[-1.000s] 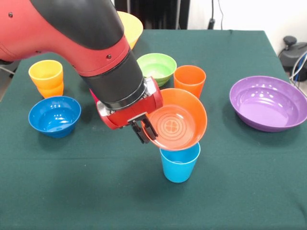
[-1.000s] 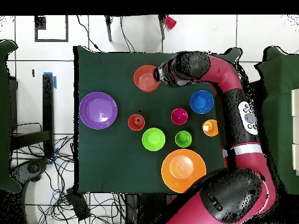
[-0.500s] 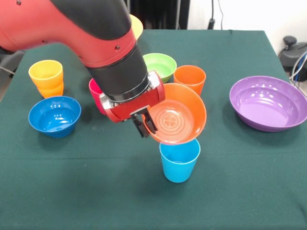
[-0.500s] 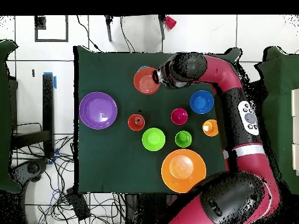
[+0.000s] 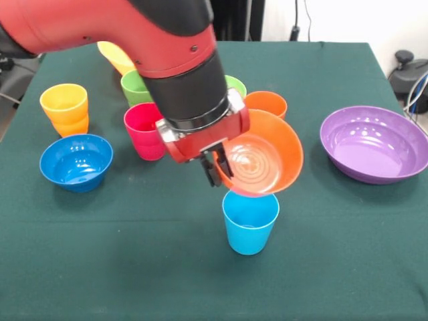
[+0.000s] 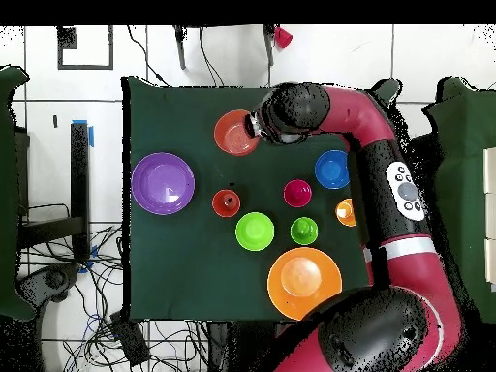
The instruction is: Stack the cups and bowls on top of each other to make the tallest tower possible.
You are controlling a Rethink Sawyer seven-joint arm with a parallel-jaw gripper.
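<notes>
Here the hand (image 5: pixel 215 168) pinches the left rim of the orange bowl (image 5: pixel 262 155), one finger inside the wall and one outside, and holds it in the air above the light blue cup (image 5: pixel 250 221). The bowl tilts, its mouth turned toward the camera in the front view, and its lower edge hangs just over the cup's open mouth without visibly touching it. The overhead view shows the bowl (image 6: pixel 235 132) near the far edge of the desk (image 6: pixel 174 271), hiding the cup beneath it.

The step in hand looks like the placing of this bowl on the upright cup as the base of the tower. The next move calls for levelling the bowl, centring its base over the cup's rim and lowering it until it sits; released while tilted, it would likely slide off or tip the cup.

The other pieces wait apart on the desk: the purple bowl (image 5: pixel 374 142) to one side, the blue bowl (image 5: pixel 75 161), the magenta cup (image 5: pixel 144 130), the yellow-orange cup (image 5: pixel 65 109), an orange cup (image 5: pixel 265 102) behind the held bowl, and the green ones partly hidden by the arm.
</notes>
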